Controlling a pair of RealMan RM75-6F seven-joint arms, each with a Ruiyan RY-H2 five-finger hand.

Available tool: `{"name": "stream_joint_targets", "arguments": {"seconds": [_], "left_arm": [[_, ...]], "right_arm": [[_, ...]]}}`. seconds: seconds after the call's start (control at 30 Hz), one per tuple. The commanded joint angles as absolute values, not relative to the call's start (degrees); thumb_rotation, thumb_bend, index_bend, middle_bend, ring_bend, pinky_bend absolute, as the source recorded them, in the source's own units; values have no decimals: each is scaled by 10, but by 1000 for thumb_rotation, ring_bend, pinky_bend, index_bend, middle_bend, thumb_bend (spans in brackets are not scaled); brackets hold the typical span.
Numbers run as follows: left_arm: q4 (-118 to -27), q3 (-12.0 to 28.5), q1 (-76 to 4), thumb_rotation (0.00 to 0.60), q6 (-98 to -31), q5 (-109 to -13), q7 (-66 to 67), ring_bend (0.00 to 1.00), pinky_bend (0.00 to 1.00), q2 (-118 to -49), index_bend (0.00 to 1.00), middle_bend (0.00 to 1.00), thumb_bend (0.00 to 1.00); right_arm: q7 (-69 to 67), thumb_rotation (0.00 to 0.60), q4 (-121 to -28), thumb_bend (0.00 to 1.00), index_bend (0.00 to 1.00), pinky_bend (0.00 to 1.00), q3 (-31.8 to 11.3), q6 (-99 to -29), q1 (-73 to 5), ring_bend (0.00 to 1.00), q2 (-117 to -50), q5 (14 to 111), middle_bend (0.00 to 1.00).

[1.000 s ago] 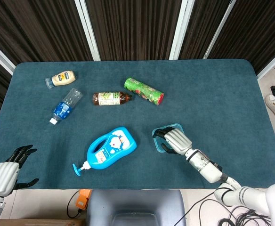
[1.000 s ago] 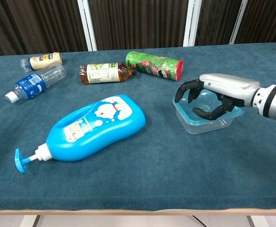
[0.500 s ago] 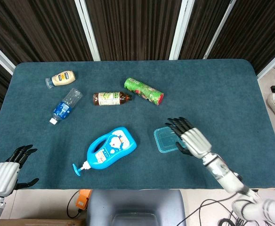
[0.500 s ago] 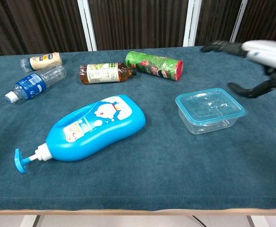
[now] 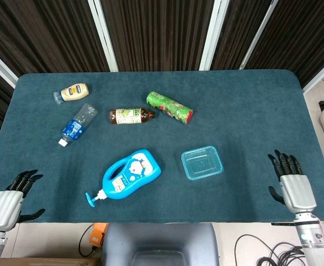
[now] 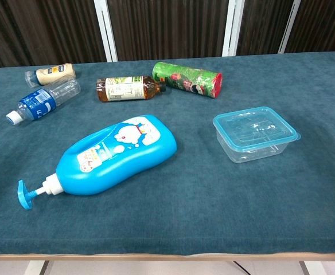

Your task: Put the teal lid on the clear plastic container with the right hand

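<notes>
Your right hand (image 5: 291, 185) is at the table's right near edge, fingers spread and holding nothing, well apart from the container (image 5: 202, 163). The teal lid (image 6: 256, 128) sits on top of that clear container, which stands on the table (image 5: 251, 111) to the right of the blue pump bottle (image 5: 130, 174). Your left hand (image 5: 8, 202) is at the left near corner, fingers apart and empty.
</notes>
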State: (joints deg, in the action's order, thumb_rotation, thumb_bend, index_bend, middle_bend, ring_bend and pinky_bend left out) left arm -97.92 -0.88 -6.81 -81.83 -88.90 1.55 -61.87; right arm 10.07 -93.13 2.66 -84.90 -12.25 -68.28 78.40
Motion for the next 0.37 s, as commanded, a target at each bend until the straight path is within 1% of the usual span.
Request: {"name": "stream_joint_targets", "arguments": {"seconds": [0.03,0.37], "left_arm": [[-979,-8,-69,600,-815,-885,23,103,392,-621,203,97,335],[-981,-9,-73,600,-807,-886,32,103,392,-625,203,97,335]], "right_arm": [[77,600,-925,430,0,5,23,-845,-113,0,-678,788,0],[72,600,-924,430,0,5,15,-836,-102,0,-675,805,0]]}}
